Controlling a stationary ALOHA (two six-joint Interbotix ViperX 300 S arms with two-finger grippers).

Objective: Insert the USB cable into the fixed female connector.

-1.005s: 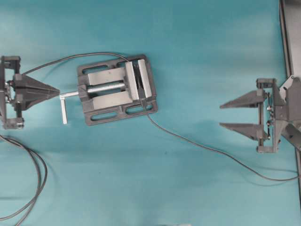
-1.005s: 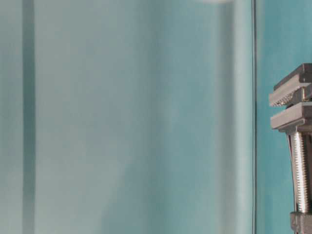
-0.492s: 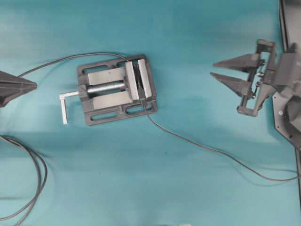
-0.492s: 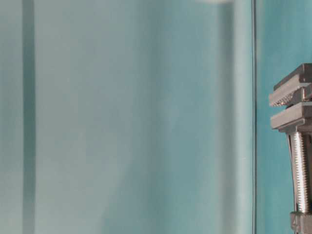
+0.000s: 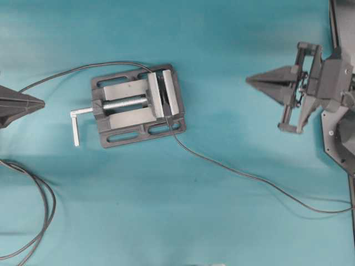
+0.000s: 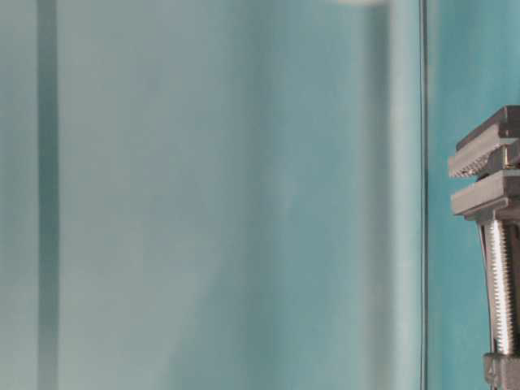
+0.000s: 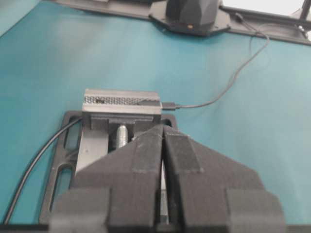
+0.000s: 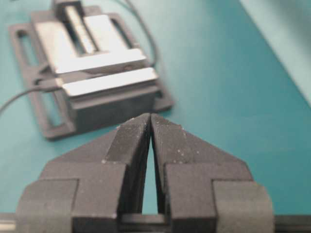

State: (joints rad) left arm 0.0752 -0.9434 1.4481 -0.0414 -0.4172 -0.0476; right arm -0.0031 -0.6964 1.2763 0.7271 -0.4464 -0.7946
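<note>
Left hand [image 5: 40,102], half cut off at the frame edge, and right hand [image 5: 250,81] both pinched together, empty; socket in vise [image 5: 138,104] hard to make out.

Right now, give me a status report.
Left gripper shut, empty. Right gripper shut, empty. USB cable plugged in at vise. Nothing in the way.

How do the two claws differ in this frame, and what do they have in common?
Position: in the overhead view the left claw sits at the left edge, mostly out of frame, while the right claw shows whole at the right.
Distance: the left claw is close to the vise crank; the right claw is far across the bare mat.
Shared: both point toward the vise, both are shut, and both hold nothing.
</note>
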